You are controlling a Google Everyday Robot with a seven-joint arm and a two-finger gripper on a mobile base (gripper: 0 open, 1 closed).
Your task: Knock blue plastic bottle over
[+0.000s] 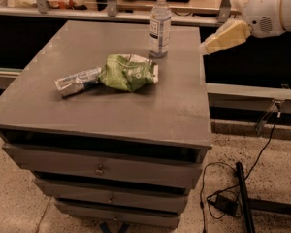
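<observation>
The blue plastic bottle (160, 25) stands upright near the far right part of the grey cabinet top (102, 106); it has a white cap and a white label. My gripper (207, 46) comes in from the right on a white arm, its cream tip at the cabinet's right edge. It is to the right of the bottle, about a bottle's height away and apart from it.
A green snack bag (127, 72) lies in the middle of the top, in front of the bottle. A silver-and-blue foil packet (76, 80) lies left of it. A railing and shelf run behind. Black cables and a bar lie on the floor at the right (233, 198).
</observation>
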